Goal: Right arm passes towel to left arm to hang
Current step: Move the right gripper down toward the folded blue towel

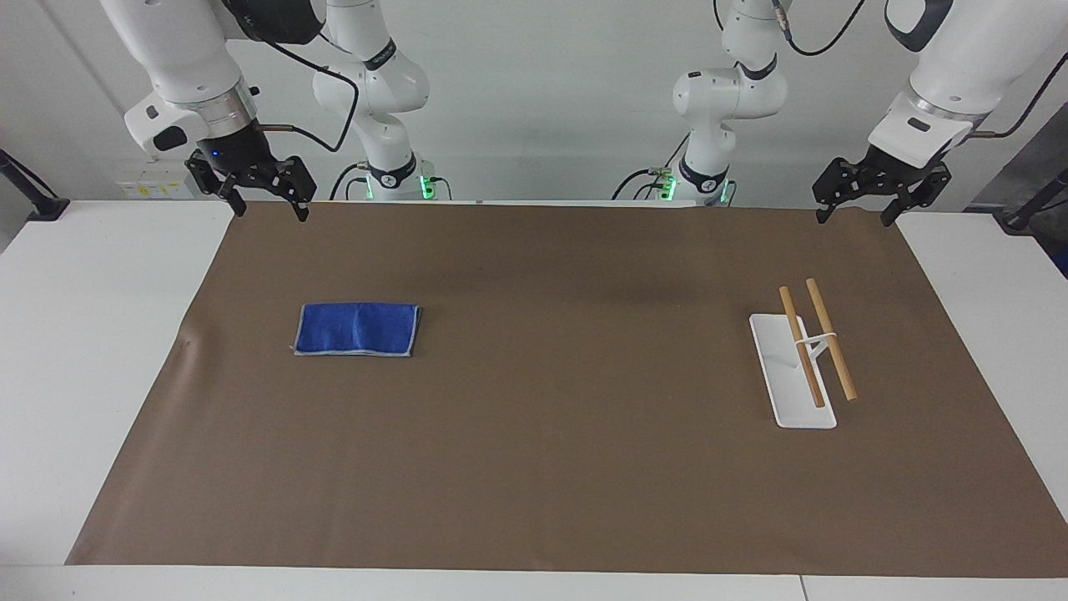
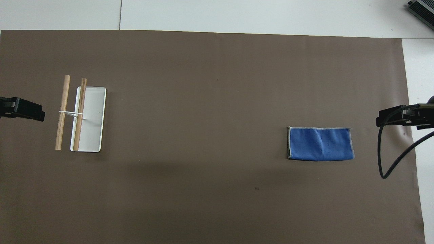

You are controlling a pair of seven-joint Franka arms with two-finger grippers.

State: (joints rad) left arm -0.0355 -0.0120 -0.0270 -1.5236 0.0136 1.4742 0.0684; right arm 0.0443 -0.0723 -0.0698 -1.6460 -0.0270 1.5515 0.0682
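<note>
the right gripper [image 1: 267, 200] and left gripper [image 1: 859, 204] both hang with fingers apart, holding nothing, over the brown mat's [image 1: 534, 467] two short ends. between them, the towel [image 1: 357, 330] lies flat toward the right arm's end, its long axis running from one arm's end to the other. the white rack [image 1: 793, 376] with two wooden bars stands toward the left arm's end.
</note>
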